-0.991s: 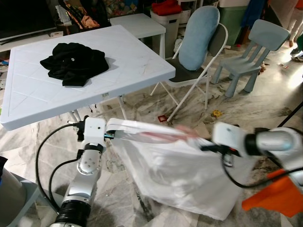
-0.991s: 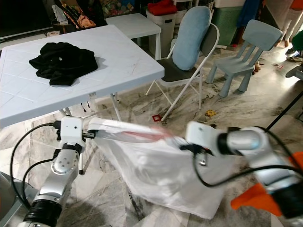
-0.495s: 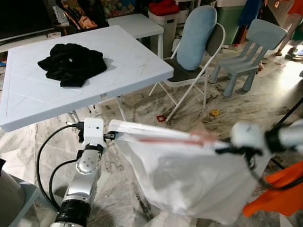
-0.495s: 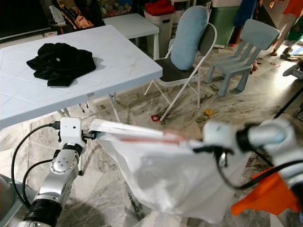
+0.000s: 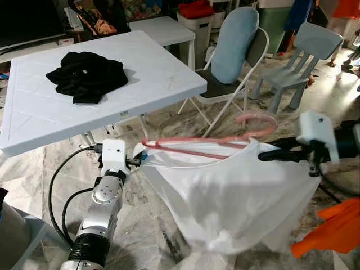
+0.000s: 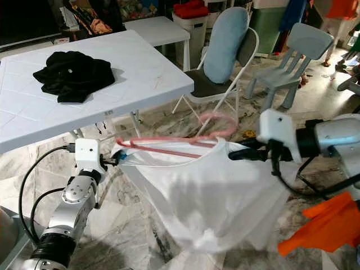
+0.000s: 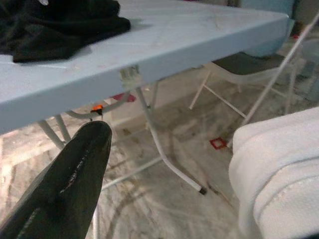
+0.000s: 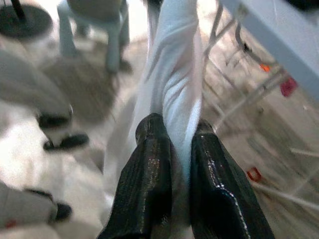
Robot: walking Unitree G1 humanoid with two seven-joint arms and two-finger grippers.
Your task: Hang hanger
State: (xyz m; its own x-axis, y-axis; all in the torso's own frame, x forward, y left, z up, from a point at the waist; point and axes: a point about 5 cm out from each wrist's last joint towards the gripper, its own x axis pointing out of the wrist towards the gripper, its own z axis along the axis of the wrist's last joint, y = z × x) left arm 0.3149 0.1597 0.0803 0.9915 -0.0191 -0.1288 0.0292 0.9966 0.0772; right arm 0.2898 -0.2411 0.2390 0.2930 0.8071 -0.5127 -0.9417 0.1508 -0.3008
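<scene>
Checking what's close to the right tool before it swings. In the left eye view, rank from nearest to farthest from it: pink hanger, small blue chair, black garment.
1. pink hanger, just beside the right tool
2. small blue chair, beyond it
3. black garment, on the table across the scene

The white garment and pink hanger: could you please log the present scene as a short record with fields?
garment: white garment stretched between both pincers, hanging above the marble floor
hanger: pink hanger inside the garment's top, hook sticking out above it
left pincer: left pincer at the garment's left end; grip not clear
right pincer: right pincer shut on a bunched fold of the garment
table: white table behind, with a black cloth on it
seating: folding chair with blue cushion, small blue chair
</scene>
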